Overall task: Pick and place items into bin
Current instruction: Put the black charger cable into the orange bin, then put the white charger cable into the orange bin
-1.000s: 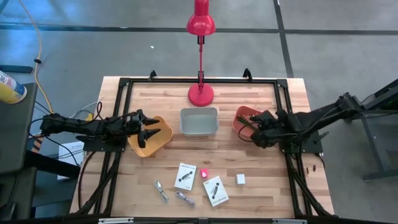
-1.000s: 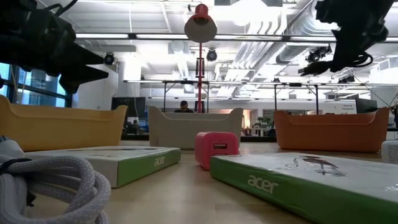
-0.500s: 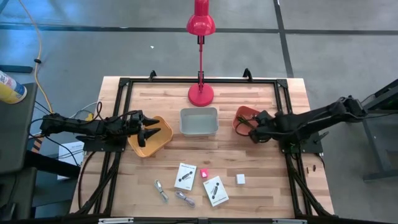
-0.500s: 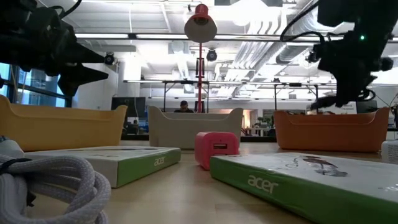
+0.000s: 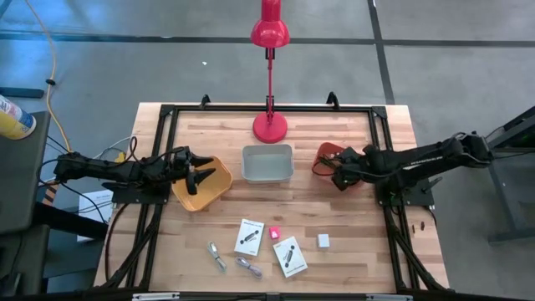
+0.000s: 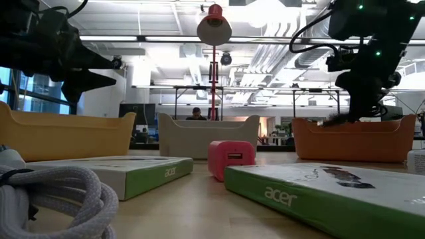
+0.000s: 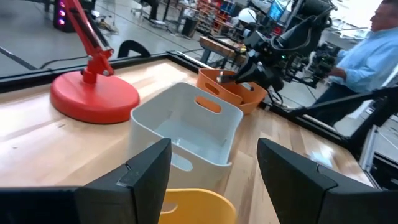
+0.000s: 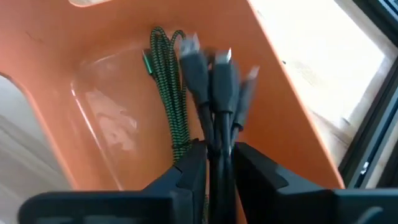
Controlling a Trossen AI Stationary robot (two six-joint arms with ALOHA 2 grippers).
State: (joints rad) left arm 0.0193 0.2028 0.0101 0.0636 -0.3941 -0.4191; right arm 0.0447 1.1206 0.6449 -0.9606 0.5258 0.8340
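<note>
Right wrist view: right gripper [image 8: 214, 163] has its fingers pinched on a dark bundled cable w/ grey plugs [image 8: 214, 81] over the orange plastic bin [image 8: 292, 124]; looks light, floppy, so grip mid-bundle; left gripper [image 7: 214, 168] spread wide, empty, over yellow bin.

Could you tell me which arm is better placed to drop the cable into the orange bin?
The right. Its gripper is shut on the dark cable directly over the orange bin, while the left gripper hangs open over the yellow bin.
</note>
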